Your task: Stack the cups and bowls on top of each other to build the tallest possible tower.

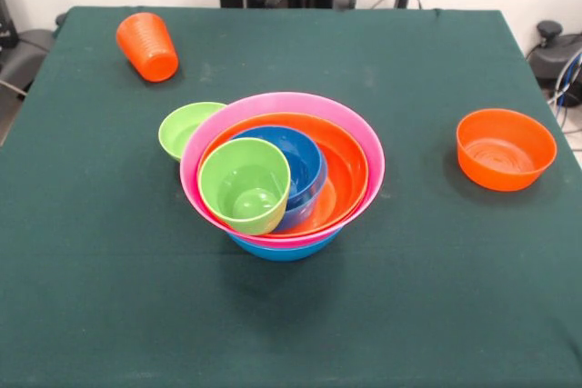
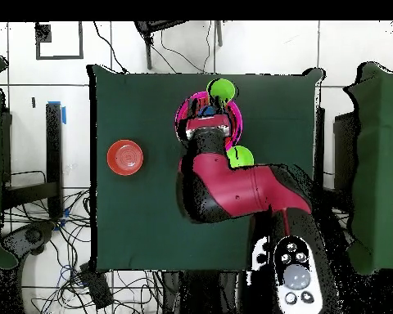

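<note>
The tower stands mid-table: a blue bowl (image 1: 284, 247) as base, then the pink bowl (image 1: 282, 106), the orange bowl (image 1: 346, 170) and a smaller blue bowl (image 1: 300, 156). The lime-green cup (image 1: 245, 185) lies tilted in it, mouth toward the front camera, and shows overhead too (image 2: 223, 88). The orange ribbed cup (image 1: 146, 45) lies on its side at the back left. A small lime-green bowl (image 1: 186, 127) touches the pink bowl's left side. A small orange bowl (image 1: 505, 148) sits alone at the right. The gripper (image 2: 208, 125) shows overhead, above the tower, and its fingertips show at the top of the front view.
In the overhead view the red arm (image 2: 232, 192) crosses the table from the base side and covers most of the tower and the orange cup. The pink rim (image 2: 183, 114), small orange bowl (image 2: 124, 157) and small green bowl (image 2: 242, 155) show beside it.
</note>
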Robot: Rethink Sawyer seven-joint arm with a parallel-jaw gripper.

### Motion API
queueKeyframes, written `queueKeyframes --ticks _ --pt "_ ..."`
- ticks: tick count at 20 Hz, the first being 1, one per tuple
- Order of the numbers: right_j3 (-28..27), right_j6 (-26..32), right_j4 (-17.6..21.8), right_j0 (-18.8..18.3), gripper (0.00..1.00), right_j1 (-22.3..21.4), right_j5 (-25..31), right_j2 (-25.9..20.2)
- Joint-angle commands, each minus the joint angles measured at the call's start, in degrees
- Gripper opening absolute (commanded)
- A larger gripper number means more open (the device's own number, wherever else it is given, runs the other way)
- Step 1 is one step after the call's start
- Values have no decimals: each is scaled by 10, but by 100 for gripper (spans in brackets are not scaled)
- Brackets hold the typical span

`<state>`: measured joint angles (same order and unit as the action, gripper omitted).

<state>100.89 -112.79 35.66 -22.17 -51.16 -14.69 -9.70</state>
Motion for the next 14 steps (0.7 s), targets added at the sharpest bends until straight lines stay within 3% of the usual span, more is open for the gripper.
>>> queueKeyframes --ticks 1,8,14 --pt "28 -95 -17 -29 100 91 56 -80" --pt "13 -104 -59 6 100 126 -3 -52" --pt "14 -103 -100 29 100 128 10 -39"
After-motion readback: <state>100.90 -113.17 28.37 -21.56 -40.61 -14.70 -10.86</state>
